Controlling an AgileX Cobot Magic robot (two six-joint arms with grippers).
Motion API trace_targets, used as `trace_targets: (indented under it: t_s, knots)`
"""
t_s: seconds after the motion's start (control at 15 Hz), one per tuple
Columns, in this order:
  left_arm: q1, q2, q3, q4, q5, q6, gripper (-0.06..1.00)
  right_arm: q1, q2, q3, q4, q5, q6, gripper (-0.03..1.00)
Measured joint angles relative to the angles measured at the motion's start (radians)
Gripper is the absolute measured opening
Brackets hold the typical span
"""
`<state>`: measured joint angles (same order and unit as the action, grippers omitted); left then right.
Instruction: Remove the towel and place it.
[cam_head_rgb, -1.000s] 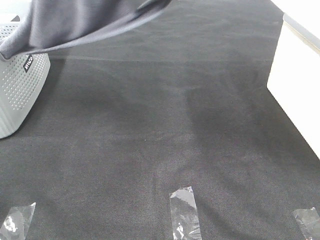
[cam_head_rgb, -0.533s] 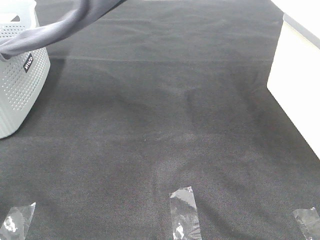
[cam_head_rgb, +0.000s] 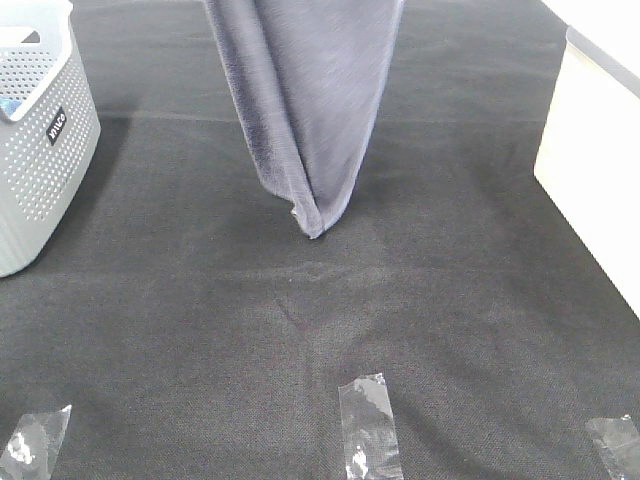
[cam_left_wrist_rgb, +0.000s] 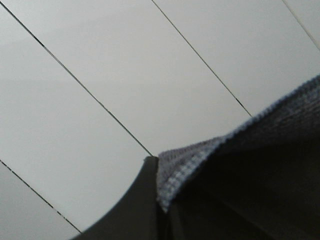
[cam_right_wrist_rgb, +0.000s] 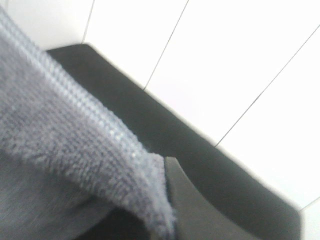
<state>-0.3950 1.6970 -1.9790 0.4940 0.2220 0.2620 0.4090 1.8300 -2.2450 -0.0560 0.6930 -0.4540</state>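
Note:
The grey-lavender towel hangs in long folds from beyond the top edge of the exterior high view, over the middle of the black mat. Its lowest tip hovers just above the mat. Neither gripper appears in that view. In the left wrist view, my left gripper is shut on a hemmed corner of the towel. The right wrist view shows my right gripper shut on another hemmed edge of the towel. Both wrist views face a white panelled wall.
A pale perforated basket stands at the left edge of the mat. A white box lines the right side. Three strips of clear tape lie along the front of the mat.
The towel trailed from the basket rim toward the upper middle. It has since come free of the basket and swung right, and hangs straight down over the mat's centre.

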Motion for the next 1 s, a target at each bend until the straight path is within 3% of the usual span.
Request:
trace_targets:
  t_s: [0.27, 0.4, 0.8, 1.0]
  knots:
    - [0.060, 0.085, 0.000, 0.000, -0.240, -0.091, 0.00, 0.000, 0.054, -0.001, -0.172, -0.281, -0.036, 0.02]
    - [0.072, 0.115, 0.000, 0.000, -0.321, -0.105, 0.00, 0.000, 0.082, -0.001, -0.202, -0.380, -0.039, 0.02]
    - [0.182, 0.220, -0.013, -0.082, -0.541, -0.112, 0.00, -0.009, 0.176, -0.001, -0.220, -0.600, -0.039, 0.02]
    - [0.189, 0.319, -0.155, -0.090, -0.568, -0.112, 0.00, -0.049, 0.211, -0.001, -0.185, -0.670, -0.038, 0.02]
